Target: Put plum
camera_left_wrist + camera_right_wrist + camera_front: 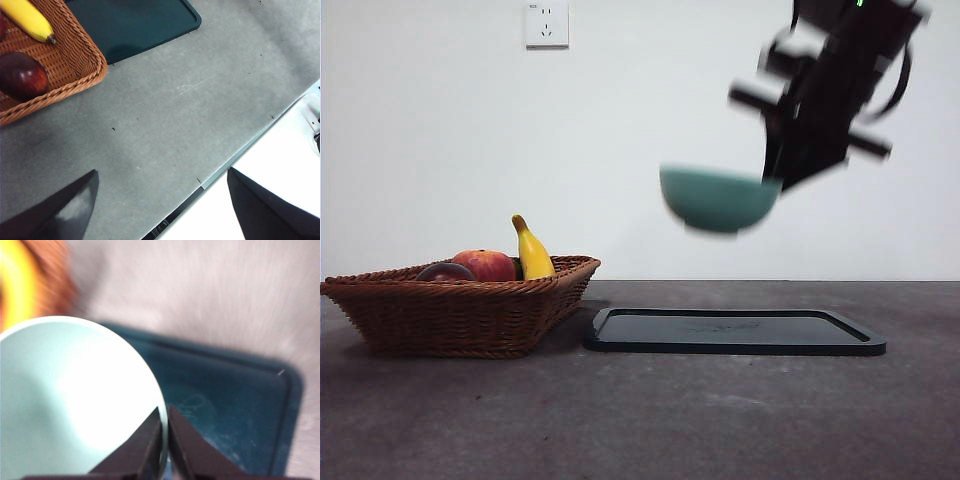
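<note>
bowl in the air, plum waiting in the basket

we see the right claw [772, 182] pinched shut on the rim of a teal bowl [718, 199], holding it in the air above the dark tray [735, 331], which lies bare on the desk [650, 420]. the plum [22, 76] sits in the wicker basket [460, 310] beside the tray, next to a red-orange fruit [486, 265] and a banana [532, 252]. the left claw [160, 200] hangs open and empty over the desk's front edge, and the basket's near corner lies not far ahead of it. we judge the left arm nearer the plum. the bowl looks empty.
</note>
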Controlling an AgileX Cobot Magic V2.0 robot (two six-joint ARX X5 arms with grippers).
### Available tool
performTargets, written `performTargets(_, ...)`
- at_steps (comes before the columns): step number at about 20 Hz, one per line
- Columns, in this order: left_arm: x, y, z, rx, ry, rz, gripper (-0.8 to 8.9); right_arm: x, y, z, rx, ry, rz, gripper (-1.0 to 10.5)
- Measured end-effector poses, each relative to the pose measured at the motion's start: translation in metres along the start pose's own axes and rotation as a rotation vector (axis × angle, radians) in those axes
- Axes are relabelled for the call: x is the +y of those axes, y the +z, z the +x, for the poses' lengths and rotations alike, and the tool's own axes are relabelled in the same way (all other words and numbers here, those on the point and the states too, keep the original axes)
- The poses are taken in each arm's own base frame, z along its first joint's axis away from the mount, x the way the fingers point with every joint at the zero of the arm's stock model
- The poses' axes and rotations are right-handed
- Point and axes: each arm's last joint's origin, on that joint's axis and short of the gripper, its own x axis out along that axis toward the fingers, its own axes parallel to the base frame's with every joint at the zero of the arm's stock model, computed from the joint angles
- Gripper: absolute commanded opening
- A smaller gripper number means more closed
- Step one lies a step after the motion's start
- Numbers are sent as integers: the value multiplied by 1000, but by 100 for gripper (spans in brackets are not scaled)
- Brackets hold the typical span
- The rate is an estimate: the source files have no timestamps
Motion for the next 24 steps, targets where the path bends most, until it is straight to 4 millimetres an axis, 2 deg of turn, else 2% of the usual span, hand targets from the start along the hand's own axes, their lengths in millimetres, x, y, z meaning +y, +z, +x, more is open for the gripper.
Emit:
performTargets(2, 0, 0, 0, 0, 0, 0, 406, 10, -2, -31, -11, 7, -32, 7)
performTargets(7, 0, 0, 0, 0, 0, -1, 406, 37, -23, -95, -20, 49, -125, 7)
performTargets(10, 0, 0, 0, 0, 0, 0, 406, 46, -44, -116, -47, 86, -167, 8)
performTargets(12, 0, 0, 0, 0, 0, -1, 406, 47, -62, -113, -21, 100, -183, 8)
performTargets(19, 0, 0, 0, 0, 0, 0, 406, 43, -119, -60, 89, 132, -223, 7)
performTargets(24, 0, 0, 0, 0, 0, 0, 406, 36, -142, -36, 127, 113, -208, 7)
